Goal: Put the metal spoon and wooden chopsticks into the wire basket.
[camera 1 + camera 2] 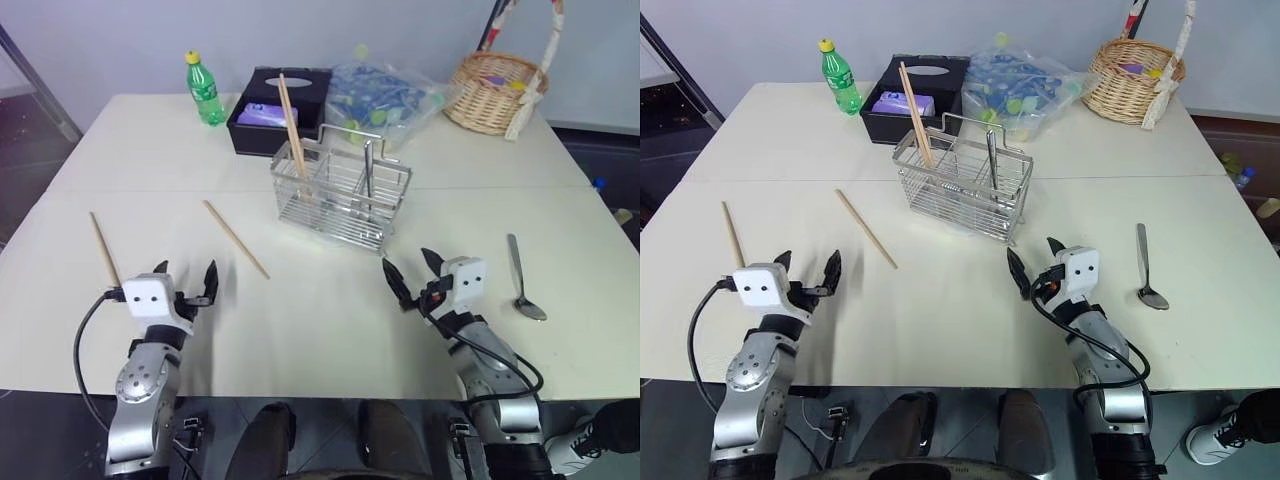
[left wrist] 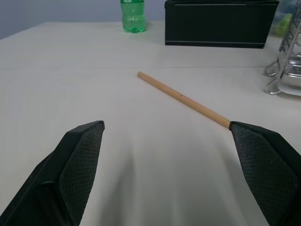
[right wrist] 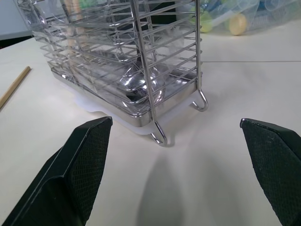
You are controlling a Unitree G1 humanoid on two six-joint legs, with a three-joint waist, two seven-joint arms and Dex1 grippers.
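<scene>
spoon (image 1: 523, 285) near right table (image 1: 330, 330) edge, pincers agape

A staged test room, not a lived-in kitchen — a bare cream table (image 1: 330, 330) against a plain pale wall, household props laid out: green soda bottle (image 1: 205, 90), black tissue box (image 1: 262, 115), wicker basket (image 1: 492, 92), bagged plastic items (image 1: 385, 95).

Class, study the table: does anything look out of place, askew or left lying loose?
Yes. Two chopsticks lie loose at angles on the table, and a spoon lies alone near the right edge. All three are outside the wire basket, where chopsticks already stand leaning. Nothing looks spilled or damaged.
</scene>
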